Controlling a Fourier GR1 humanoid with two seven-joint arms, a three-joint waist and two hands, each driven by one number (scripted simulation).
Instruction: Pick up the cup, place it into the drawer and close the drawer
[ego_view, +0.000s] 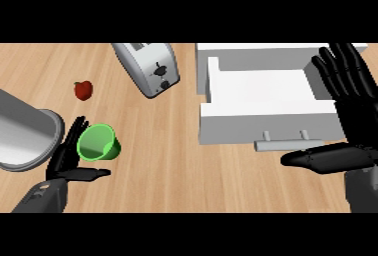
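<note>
Your left hand, fingers straight and holding nothing, sits just left of the green cup, which stands upright on the table, mouth up. Your right hand, open and empty, rests by the open drawer, well right of the cup.

Toaster top end cut by upper edge. Grey pot runs off left side. Cup: left rim not hidden by left hand fingers. Drawer right wall hidden behind right hand.
</note>
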